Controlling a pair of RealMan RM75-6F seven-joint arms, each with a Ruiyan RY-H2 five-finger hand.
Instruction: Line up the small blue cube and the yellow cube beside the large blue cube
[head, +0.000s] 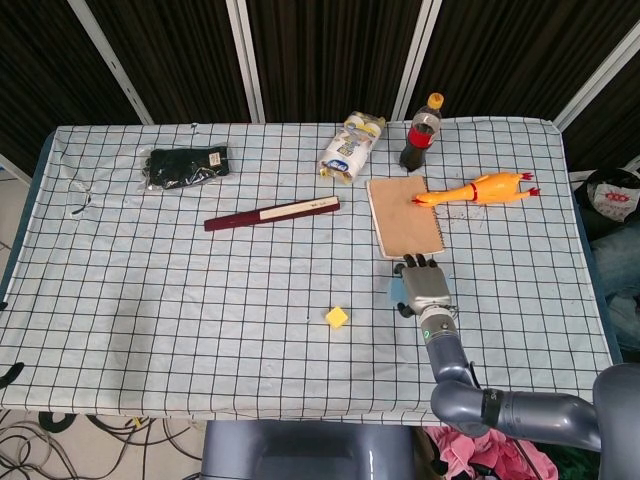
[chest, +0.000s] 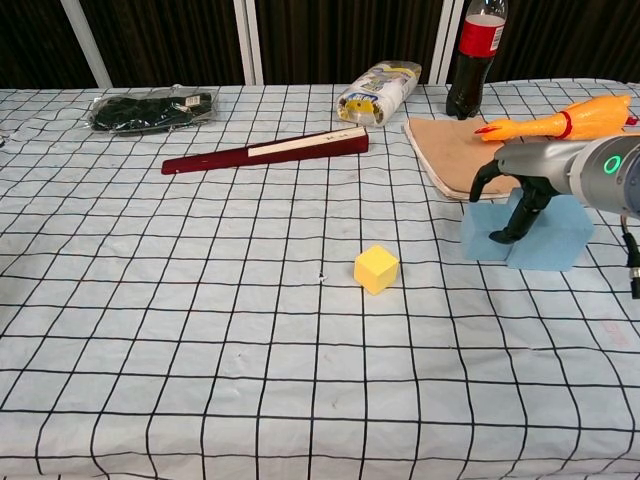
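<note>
My right hand (head: 425, 286) (chest: 535, 175) lies over the large blue cube (head: 396, 291) (chest: 555, 238) at the right of the table, fingers curled down its front face. The cube sits on the checked cloth just in front of a brown pad (chest: 450, 150). The yellow cube (head: 337, 318) (chest: 376, 269) stands alone on the cloth, to the left of the blue cube and a little nearer the front edge. The small blue cube stands against the left side of the large one. My left hand just shows at the left edge of the head view.
Behind the blue cube lie the brown pad (head: 404, 215) and a rubber chicken (head: 485, 189) (chest: 565, 122). A cola bottle (head: 421, 133) (chest: 477, 55) and a snack packet (head: 351, 148) stand at the back. A dark red strip (head: 272, 213) and a black bag (head: 185, 165) lie further left.
</note>
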